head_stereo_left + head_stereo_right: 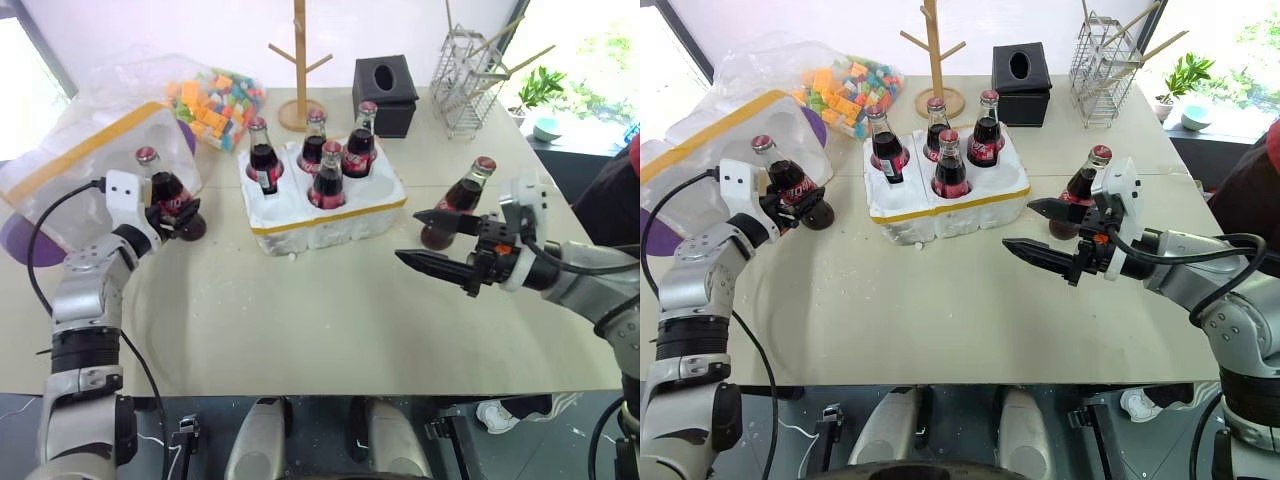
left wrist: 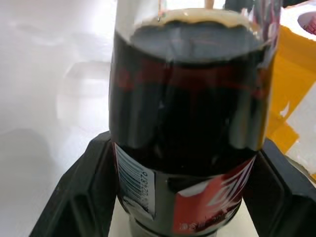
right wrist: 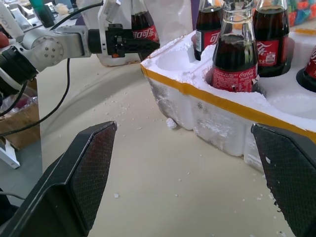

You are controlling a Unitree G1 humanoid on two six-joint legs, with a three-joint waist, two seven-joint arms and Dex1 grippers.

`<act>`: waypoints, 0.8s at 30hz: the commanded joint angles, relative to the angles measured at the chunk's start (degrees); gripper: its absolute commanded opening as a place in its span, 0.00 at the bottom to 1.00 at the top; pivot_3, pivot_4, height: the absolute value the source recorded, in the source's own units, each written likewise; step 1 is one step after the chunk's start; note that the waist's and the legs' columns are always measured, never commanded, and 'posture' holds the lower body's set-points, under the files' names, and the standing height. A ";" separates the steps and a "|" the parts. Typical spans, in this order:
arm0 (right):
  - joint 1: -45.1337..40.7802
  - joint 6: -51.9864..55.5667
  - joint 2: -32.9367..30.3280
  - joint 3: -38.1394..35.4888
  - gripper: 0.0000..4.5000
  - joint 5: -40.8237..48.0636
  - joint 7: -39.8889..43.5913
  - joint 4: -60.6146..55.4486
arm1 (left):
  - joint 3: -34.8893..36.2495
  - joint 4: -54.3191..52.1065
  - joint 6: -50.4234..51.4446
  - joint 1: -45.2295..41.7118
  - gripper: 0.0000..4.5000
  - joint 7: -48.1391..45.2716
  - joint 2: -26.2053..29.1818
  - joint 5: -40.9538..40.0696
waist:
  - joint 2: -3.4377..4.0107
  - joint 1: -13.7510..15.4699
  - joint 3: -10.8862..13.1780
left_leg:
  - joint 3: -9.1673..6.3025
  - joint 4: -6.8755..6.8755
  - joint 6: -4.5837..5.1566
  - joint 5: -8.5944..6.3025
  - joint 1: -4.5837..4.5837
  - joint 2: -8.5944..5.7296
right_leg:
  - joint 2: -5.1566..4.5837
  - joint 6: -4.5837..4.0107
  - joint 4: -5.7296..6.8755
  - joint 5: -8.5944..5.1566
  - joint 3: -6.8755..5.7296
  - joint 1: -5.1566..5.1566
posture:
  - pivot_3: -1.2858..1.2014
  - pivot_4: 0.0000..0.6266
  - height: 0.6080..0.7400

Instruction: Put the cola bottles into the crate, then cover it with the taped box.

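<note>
The low white crate [image 1: 330, 222] with its yellow tape band sits at the table's middle, and several cola bottles [image 1: 328, 176] stand upright in its wells. To its left, another cola bottle [image 1: 163, 186] stands on the table in front of the taped box [image 1: 70, 165]. My left gripper [image 1: 182, 214] is closing on that bottle's lower body, and its black fingers [image 2: 89, 177] are on both sides. A further cola bottle [image 1: 464, 196] stands right of the crate. My right gripper [image 1: 407, 236] hovers open in front of it, pointing towards the crate, with nothing between its fingers.
A clear bag of coloured blocks [image 1: 215, 100], a wooden peg stand [image 1: 300, 70], a black tissue box [image 1: 385, 95] and a wire rack [image 1: 470, 75] line the back of the table. White foam crumbs lie on the tabletop in front of the crate.
</note>
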 commanded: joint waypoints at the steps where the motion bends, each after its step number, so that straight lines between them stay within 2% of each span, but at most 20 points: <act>1: 0.94 -0.07 -1.49 -2.34 1.00 1.04 1.27 -2.91 | 3.12 -5.82 2.57 2.22 0.62 -2.21 3.13 -3.19 | 0.00 -0.08 0.00 | 0.00 -0.01 0.00 0.00 0.00 0.01 | 0.00 0.00 0.00 0.00 0.00 -0.01 | 0.52 0.24 1.00; 3: 1.84 1.46 -2.23 -2.99 1.00 3.24 2.45 -3.38 | 5.90 -10.76 6.77 4.54 0.62 -4.60 5.09 -7.82 | -0.02 -0.25 0.01 | 0.01 -0.04 0.00 0.00 -0.01 0.02 | 0.00 -0.01 -0.01 0.00 0.00 -0.03 | 0.52 0.24 1.00; 5: 3.14 3.27 -3.17 -4.40 1.00 7.16 4.46 -4.17 | 10.37 -17.02 13.92 6.44 0.62 -7.55 6.76 -16.86 | -0.03 -0.36 0.04 | 0.01 -0.06 0.00 -0.01 -0.06 0.05 | 0.00 -0.09 -0.01 -0.06 0.00 -0.10 | 0.52 0.24 1.00; 8: 3.58 1.98 -3.60 -4.58 1.00 5.43 4.39 -4.72 | 15.20 -23.39 24.35 7.04 0.62 -11.33 9.57 -30.02 | -0.09 0.04 0.08 | -0.04 -0.04 0.00 0.00 -0.13 0.07 | 0.00 -0.17 0.00 -0.10 -0.02 -0.15 | 0.52 0.24 1.00; 10: 2.97 1.62 -3.27 -4.06 1.00 4.05 3.65 -3.76 | 16.02 -26.33 28.88 5.87 0.62 -13.68 11.62 -36.58 | -0.11 0.27 0.08 | -0.06 0.02 -0.01 0.00 -0.14 0.06 | 0.00 -0.21 -0.01 -0.12 -0.04 -0.13 | 0.52 0.24 1.00; 12: 3.23 1.39 -3.17 -3.45 1.00 3.64 4.61 -3.18 | 15.02 -27.05 31.50 1.71 0.62 -12.83 11.43 -41.56 | -0.10 0.46 0.08 | -0.05 0.04 -0.03 0.00 -0.13 0.01 | -0.09 -0.21 -0.09 -0.12 -0.03 -0.07 | 0.52 0.24 1.00; 16: 4.34 0.31 -2.13 -1.72 1.00 2.09 5.12 -3.84 | 9.11 -22.73 29.19 -6.86 0.62 -10.42 6.63 -39.65 | -0.12 0.26 0.06 | -0.04 0.07 -0.06 0.02 -0.10 -0.06 | -0.11 -0.20 -0.18 -0.11 -0.04 0.06 | 0.52 0.24 1.00; 20: 4.31 0.12 -1.10 -1.13 1.00 2.05 4.16 -4.43 | 0.77 -16.54 22.40 -12.45 0.62 -11.66 2.64 -31.02 | -0.09 0.00 0.05 | 0.02 0.03 -0.04 0.03 -0.09 -0.05 | -0.02 -0.19 -0.15 -0.09 -0.02 0.04 | 0.52 0.24 1.00; 24: 5.02 0.29 -0.71 -2.36 1.00 2.75 3.16 -5.09 | -7.03 -10.18 15.08 -15.37 0.62 -15.87 1.03 -22.12 | -0.10 -0.08 0.06 | 0.01 -0.02 -0.02 0.02 -0.11 0.02 | 0.10 -0.05 -0.13 -0.01 0.02 -0.04 | 0.52 0.24 1.00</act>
